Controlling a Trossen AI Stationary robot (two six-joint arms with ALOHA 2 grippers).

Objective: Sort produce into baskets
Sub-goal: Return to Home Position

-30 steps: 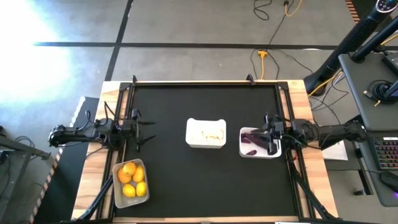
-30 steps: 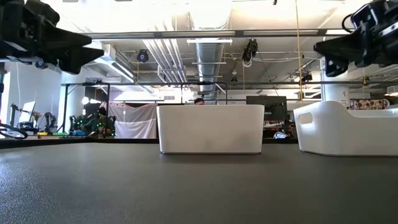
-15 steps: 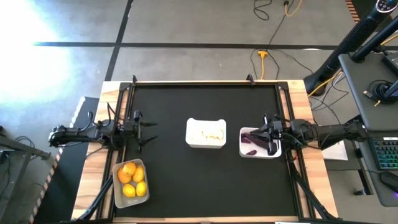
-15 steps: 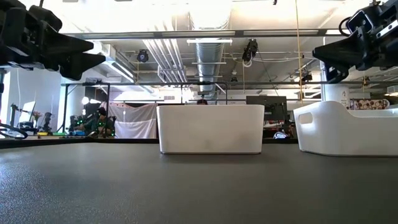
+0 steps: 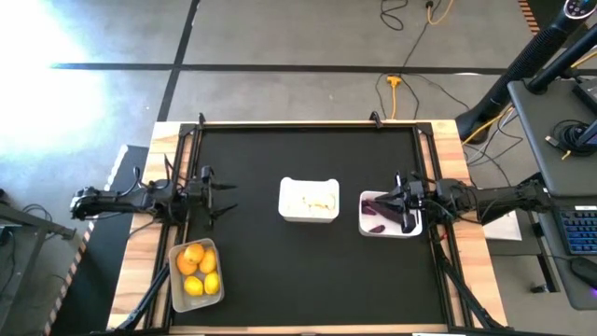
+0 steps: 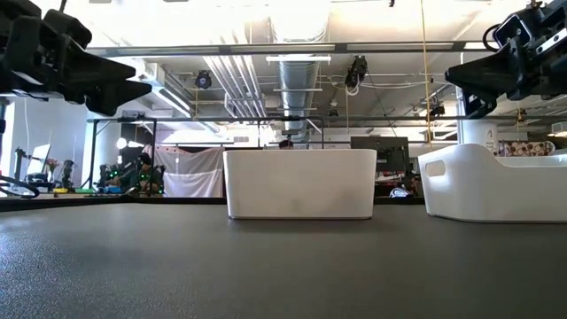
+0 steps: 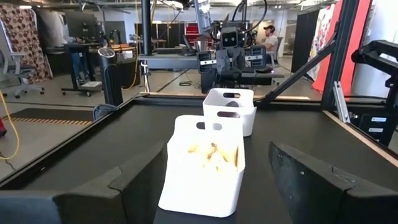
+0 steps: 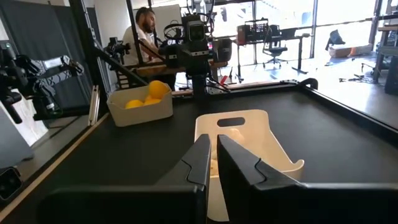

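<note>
Lemons (image 5: 194,259) lie in grey tub (image 5: 173,285) — near spread left fingers (image 7: 140,183)

White tray (image 8: 277,149) ahead, lemons (image 8: 152,92) in grey tub (image 8: 142,112)

A yellow cable (image 5: 395,86) is seen on the floor (image 5: 280,37) beyond the table's (image 5: 308,271) far edge, a keyboard (image 5: 580,231) beyond the right.

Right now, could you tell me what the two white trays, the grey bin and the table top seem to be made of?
Middle white tray and right white tray: likely moulded plastic, with smooth satin walls, rounded corners and cut-out handles. Grey bin: probably opaque plastic, thin wall. Table top: dark matte sheet, finely grained; rubber or coated board.
</note>
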